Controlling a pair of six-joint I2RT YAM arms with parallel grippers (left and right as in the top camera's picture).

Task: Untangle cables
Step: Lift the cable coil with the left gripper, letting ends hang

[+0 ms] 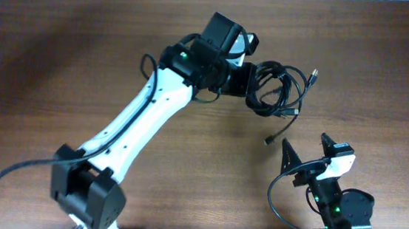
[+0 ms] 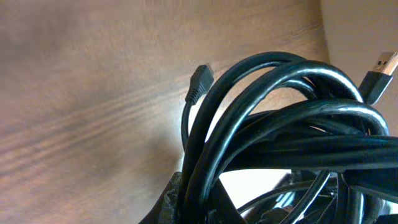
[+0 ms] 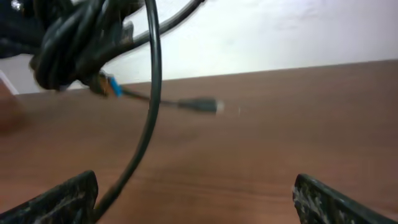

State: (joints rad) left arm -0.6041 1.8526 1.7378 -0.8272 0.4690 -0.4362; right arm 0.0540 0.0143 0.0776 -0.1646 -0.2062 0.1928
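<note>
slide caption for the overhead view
left gripper holding the tangled cables above the table, right gripper open nearby

cables (image 2: 280, 137) cut off at edge, plug (image 3: 202, 104) blurred

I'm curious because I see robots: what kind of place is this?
Probably a robot lab or test bench: a white robot arm and a second arm share a wooden table, with tangled cables.

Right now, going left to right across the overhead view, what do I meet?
left arm's base → left gripper, closed on the cables → cable bundle → right gripper, open and apart from the bundle.
</note>
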